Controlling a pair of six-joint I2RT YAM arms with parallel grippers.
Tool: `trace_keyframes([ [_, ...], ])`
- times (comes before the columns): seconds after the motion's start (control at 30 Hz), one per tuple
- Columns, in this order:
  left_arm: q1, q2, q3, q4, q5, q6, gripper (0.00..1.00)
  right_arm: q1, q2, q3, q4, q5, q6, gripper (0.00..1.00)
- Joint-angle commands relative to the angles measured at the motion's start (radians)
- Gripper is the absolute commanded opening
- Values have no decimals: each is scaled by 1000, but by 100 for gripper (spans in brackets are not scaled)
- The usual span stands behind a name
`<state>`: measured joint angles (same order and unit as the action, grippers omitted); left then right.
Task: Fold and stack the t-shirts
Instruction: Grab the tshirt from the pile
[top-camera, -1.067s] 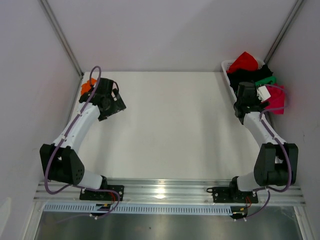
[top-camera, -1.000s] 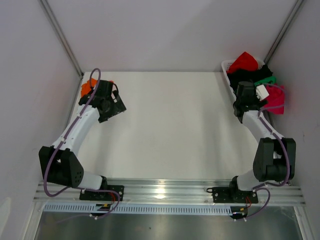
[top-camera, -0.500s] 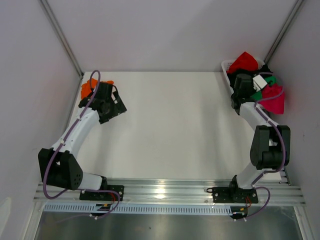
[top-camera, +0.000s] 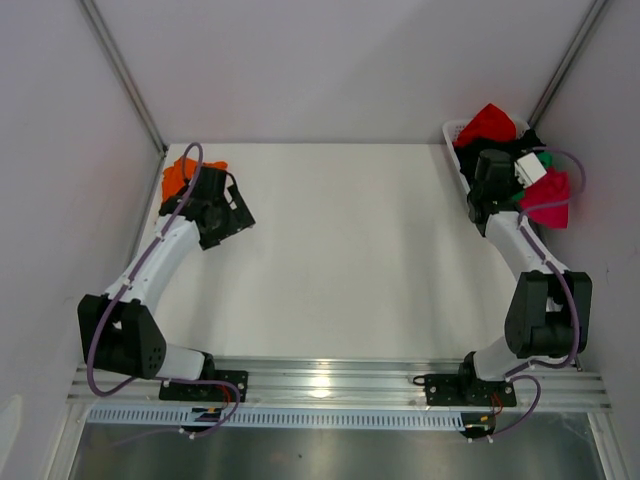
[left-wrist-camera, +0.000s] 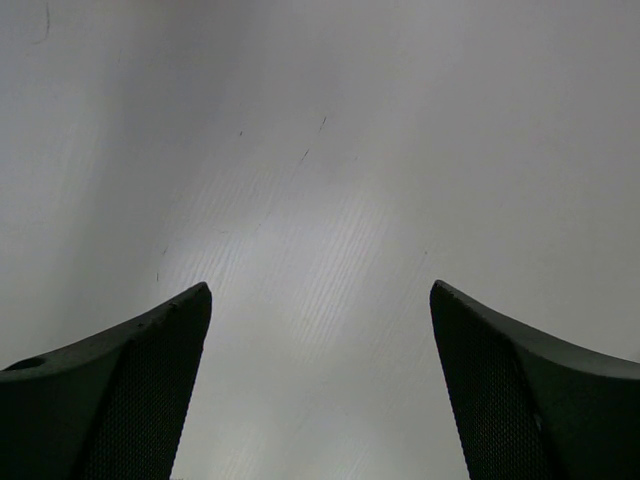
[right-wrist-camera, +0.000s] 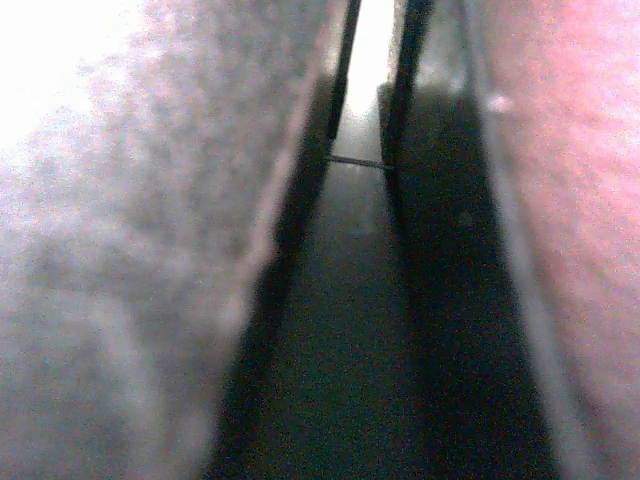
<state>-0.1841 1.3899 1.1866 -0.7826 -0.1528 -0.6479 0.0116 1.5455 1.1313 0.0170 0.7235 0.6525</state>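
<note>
Closure is what I read on the right pincer: its two fingers stand almost together with only a thin dark slot between them. Blurred cloth crowds in on both sides, greyish on one and pink on the other. Whether a fold is actually caught in that slot I cannot tell from here. I judge the step in hand to be pulling one shirt out of the heap. To do it well I would lift slowly and straight up, watching the overhead view for a single colour rising alone. I would stop if a second shirt or the basket itself starts to come along. Then I would carry the catch to the open middle of the table, where both arms can reach it. The heap sits right around the pincer. The black shirt is at its tips, and the red shirt lies just beyond at the far end of the basket. The green shirt and magenta shirt lie on the side toward the wall. The orange shirt is well apart in the far-left corner. It lies just behind the left pincer, which hangs spread wide over bare table, holding nothing.
</note>
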Motion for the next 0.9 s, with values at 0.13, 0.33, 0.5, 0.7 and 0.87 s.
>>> trace_keyframes([
  [0.13,-9,26,5,11,19,-13,92,-1,-71,48,-38,34,20,24],
  [0.33,-12,18,1,16,13,-12,92,-35,2,105,-253,13,183,63],
  [0.5,-12,6,1,9,7,-12,92,-85,100,134,-310,-85,328,63],
  [0.7,-14,-28,-41,26,-16,-22,92,-111,157,171,-345,-177,420,63],
  [0.87,-15,-8,-47,29,-37,-19,92,-114,113,159,-304,-281,430,63],
])
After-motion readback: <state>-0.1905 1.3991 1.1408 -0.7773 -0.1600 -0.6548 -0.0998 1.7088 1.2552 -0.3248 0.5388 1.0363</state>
